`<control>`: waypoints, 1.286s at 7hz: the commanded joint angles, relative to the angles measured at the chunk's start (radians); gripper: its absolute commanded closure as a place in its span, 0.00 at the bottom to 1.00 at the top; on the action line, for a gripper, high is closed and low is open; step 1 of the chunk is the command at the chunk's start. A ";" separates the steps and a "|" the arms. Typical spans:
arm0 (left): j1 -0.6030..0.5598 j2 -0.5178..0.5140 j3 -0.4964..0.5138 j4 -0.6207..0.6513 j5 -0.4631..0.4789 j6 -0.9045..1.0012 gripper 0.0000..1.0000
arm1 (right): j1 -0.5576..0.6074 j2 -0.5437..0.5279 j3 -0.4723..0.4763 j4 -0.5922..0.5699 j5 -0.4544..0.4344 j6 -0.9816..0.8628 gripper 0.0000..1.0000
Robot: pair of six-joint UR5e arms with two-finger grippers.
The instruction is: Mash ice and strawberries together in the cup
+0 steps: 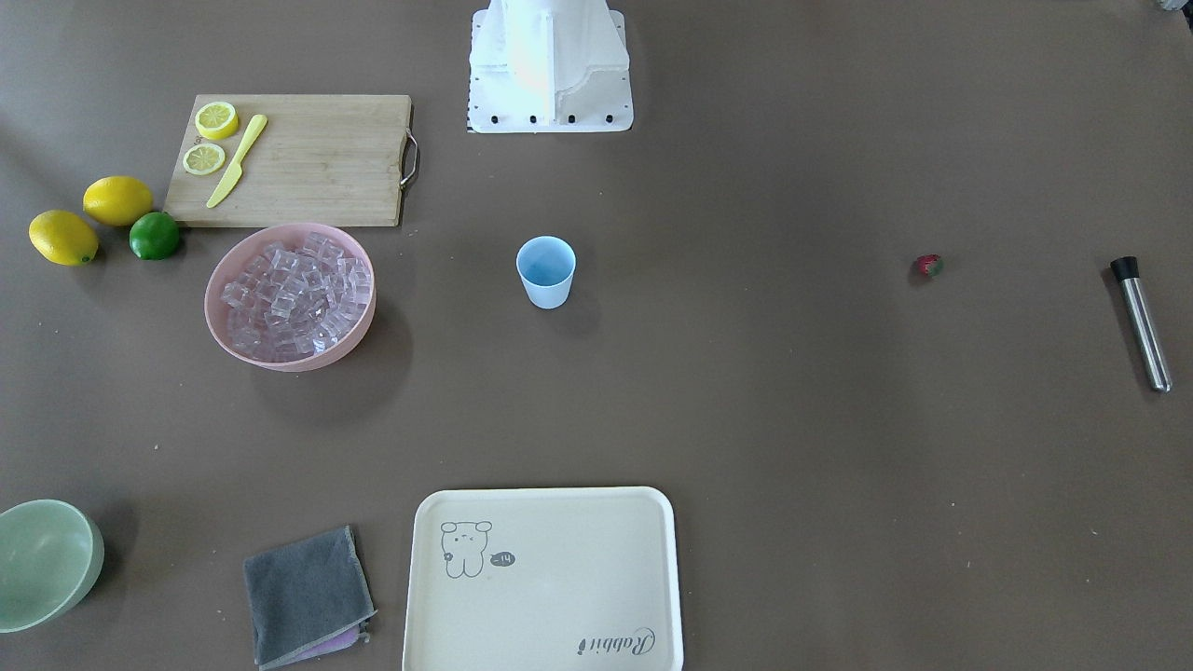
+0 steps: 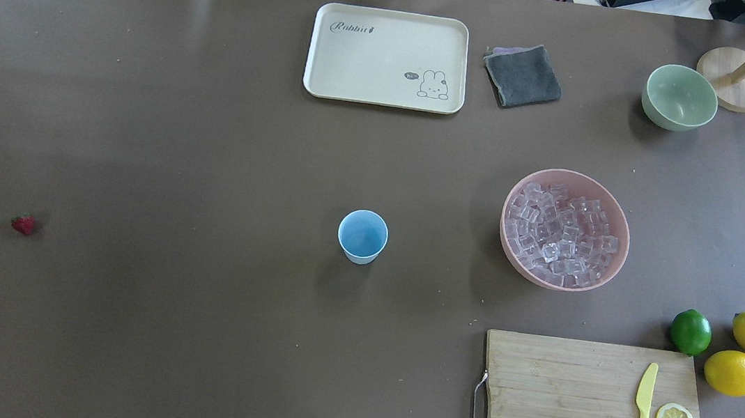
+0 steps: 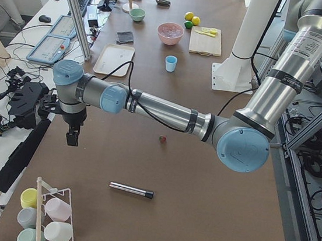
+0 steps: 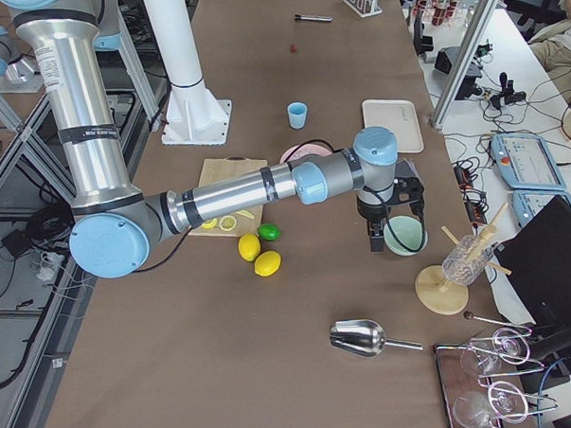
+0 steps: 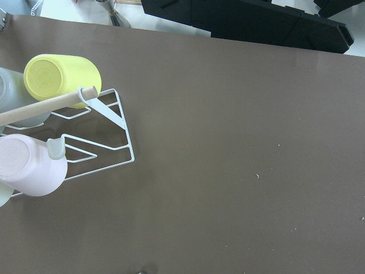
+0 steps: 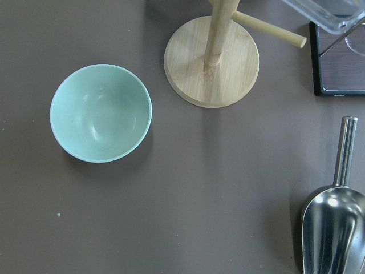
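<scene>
Since neither ingredient is in the cup (image 2: 362, 236) yet, the coming move turns on which arm sits closer to which one. The cup stands upright and looks empty at the middle of the counter (image 2: 211, 148), straight out from the robot's base. The strawberry (image 2: 24, 224) lies alone on the robot's left half, well apart from the cup. The ice (image 2: 562, 234) is heaped in the pink bowl (image 2: 513, 195) on the right half, near the cup. The left tool (image 3: 72, 136) hangs over the far left end of the counter, on the operators' side, near the cup rack (image 5: 68, 142). From there the strawberry lies back toward the robot and inward toward the centre, so the left arm is plainly the nearer one for it. The steel muddler (image 1: 1142, 321) lies further out at that end, its long axis running from the robot's side to the operators' side, black end toward the robot. The right tool (image 4: 377, 238) hangs beside the pale-green bowl (image 6: 101, 112), beyond the pink bowl, with the metal scoop (image 6: 333, 228) close by. That makes the right arm the likelier one for the ice. Both arms reach out long and low, forearms near level, wrists bent so the tools point straight down. Whether either tool is open or closed cannot be told from these side views, and nothing can be seen held in them.
</scene>
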State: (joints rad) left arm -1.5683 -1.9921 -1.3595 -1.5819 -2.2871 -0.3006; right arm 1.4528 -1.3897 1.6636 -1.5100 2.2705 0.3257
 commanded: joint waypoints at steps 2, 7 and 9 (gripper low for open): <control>-0.001 0.012 -0.019 -0.032 -0.005 0.001 0.02 | 0.004 0.000 0.019 -0.001 -0.011 0.007 0.00; 0.005 0.013 -0.029 -0.038 0.001 0.003 0.02 | 0.003 0.012 0.025 -0.001 -0.011 -0.004 0.00; 0.005 0.036 -0.036 -0.038 0.006 0.005 0.02 | 0.001 0.024 0.027 -0.003 -0.003 -0.005 0.00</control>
State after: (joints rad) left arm -1.5636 -1.9651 -1.3906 -1.6211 -2.2830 -0.2968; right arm 1.4552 -1.3715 1.6889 -1.5119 2.2614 0.3210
